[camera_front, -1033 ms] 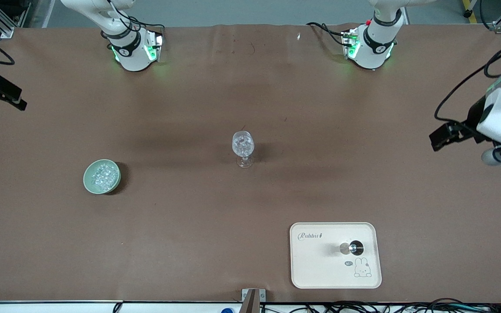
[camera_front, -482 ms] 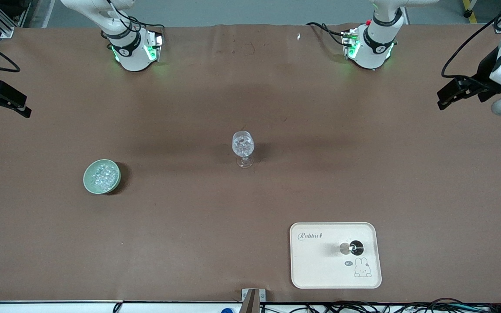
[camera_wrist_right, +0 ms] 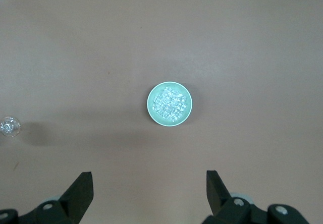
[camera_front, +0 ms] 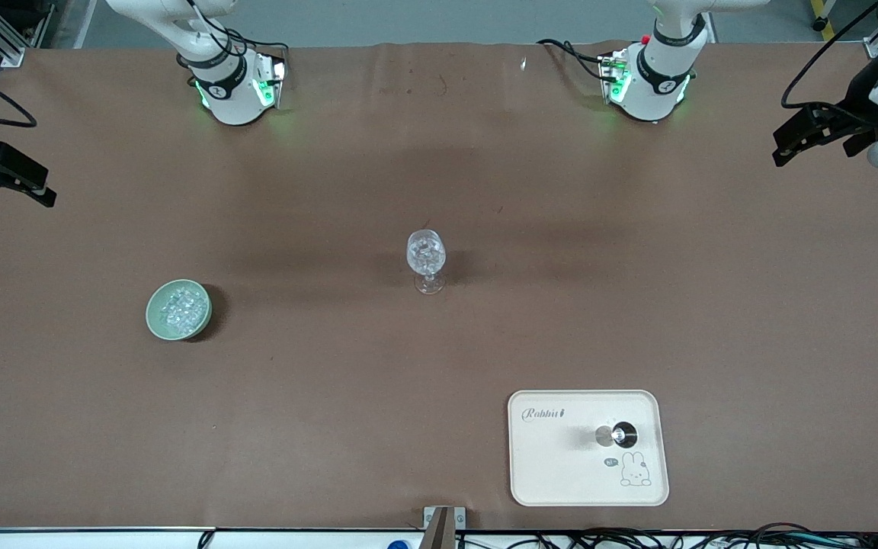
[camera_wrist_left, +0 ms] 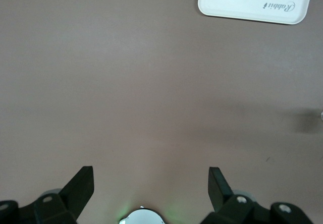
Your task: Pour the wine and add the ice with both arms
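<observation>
Hanging high at the table's edges, both grippers stood spread and empty: the left gripper (camera_wrist_left: 150,183) over bare tabletop at the left arm's end, the right gripper (camera_wrist_right: 149,186) over the right arm's end, each well clear of everything on the table (camera_front: 439,152)

Below the right gripper, well apart from it, lay the ice (camera_wrist_right: 169,104), heaped in a green bowl (camera_wrist_right: 153,104) that sat nearer the front camera than the right arm's base. More cubes appeared to sit in the glass (camera_front: 426,255) at mid-table, between the two arms. A tray (camera_front: 553,473) with a small round metal piece (camera_front: 619,435) on it lay nearest the front camera, toward the left arm's end; no bottle was in view

The likely risks, judged from this layout: the cubes were small, slick and piled loosely, so a pinch from wide-set fingers could squirt one out or scatter several over the rim. The stemmed glass looked top-heavy, and a sideways brush from either arm reaching inward could topple it. The light bowl might also slide if a finger caught its wall
</observation>
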Controlling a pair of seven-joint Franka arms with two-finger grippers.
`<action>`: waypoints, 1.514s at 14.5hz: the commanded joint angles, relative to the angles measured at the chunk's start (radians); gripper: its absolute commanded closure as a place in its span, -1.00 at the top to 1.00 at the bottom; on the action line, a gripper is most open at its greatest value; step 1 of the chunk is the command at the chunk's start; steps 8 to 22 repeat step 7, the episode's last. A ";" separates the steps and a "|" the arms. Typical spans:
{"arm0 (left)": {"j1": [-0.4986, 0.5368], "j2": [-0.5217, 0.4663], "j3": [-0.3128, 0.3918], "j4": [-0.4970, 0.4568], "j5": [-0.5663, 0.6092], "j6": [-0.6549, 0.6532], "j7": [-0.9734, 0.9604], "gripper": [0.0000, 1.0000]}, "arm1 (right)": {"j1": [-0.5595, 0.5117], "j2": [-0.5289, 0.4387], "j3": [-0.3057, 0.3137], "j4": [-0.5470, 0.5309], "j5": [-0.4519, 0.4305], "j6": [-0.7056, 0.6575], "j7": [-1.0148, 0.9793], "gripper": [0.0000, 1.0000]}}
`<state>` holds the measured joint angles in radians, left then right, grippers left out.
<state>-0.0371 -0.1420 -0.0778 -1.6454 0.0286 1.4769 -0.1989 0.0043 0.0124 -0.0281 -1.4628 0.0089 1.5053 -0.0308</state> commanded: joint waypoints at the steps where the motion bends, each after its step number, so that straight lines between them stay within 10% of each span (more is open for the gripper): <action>1: 0.003 -0.030 -0.011 -0.025 -0.015 0.016 0.019 1.00 | -0.012 -0.003 0.007 -0.008 0.013 0.018 -0.014 0.98; 22: 0.003 -0.028 -0.010 -0.021 -0.015 0.013 0.022 1.00 | -0.010 -0.003 0.007 -0.008 0.013 0.024 -0.011 0.98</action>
